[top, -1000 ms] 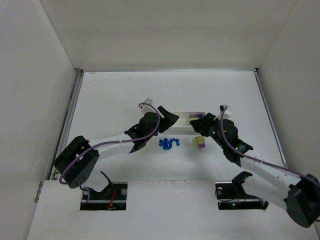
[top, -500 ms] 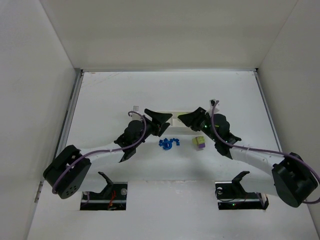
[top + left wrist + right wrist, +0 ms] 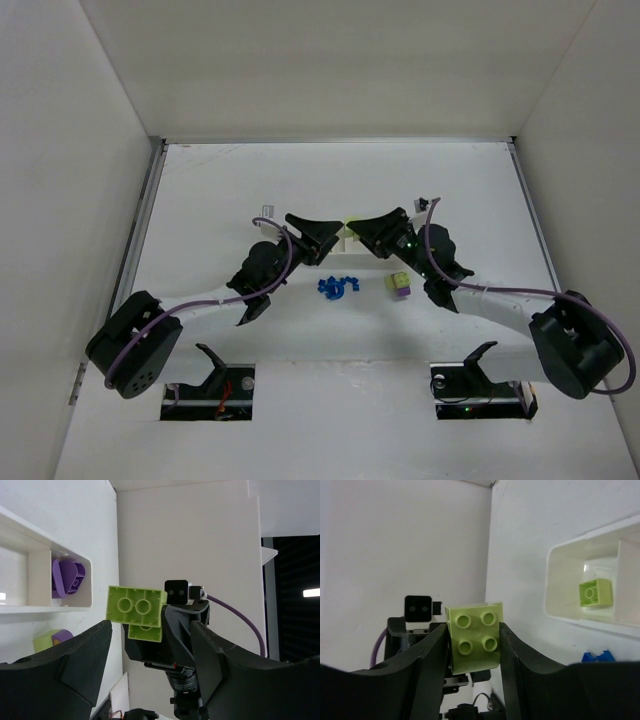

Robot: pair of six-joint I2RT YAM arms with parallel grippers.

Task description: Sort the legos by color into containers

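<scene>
My right gripper (image 3: pixel 472 630) is shut on a yellow-green lego (image 3: pixel 474 637), studs facing the camera, held above the table. In the top view this lego (image 3: pixel 350 225) sits between the right gripper (image 3: pixel 370 231) and my left gripper (image 3: pixel 322 238), which face each other tip to tip. The left gripper (image 3: pixel 150 645) is open and empty, with the held lego (image 3: pixel 137 611) just beyond its fingers. The white tray (image 3: pixel 560 587) holds one yellow-green lego (image 3: pixel 594 593) at one end and a purple lego (image 3: pixel 67 577) at the other. The arms mostly hide the tray in the top view.
A cluster of blue legos (image 3: pixel 337 287) lies on the table in front of the tray. A stacked yellow-green and purple lego (image 3: pixel 399 284) lies right of them. White walls enclose the table on the left, right and back.
The right gripper has moved left toward the left gripper, which has risen, and they now face each other closely. The yellow-green lego now shows between them in the right gripper.
</scene>
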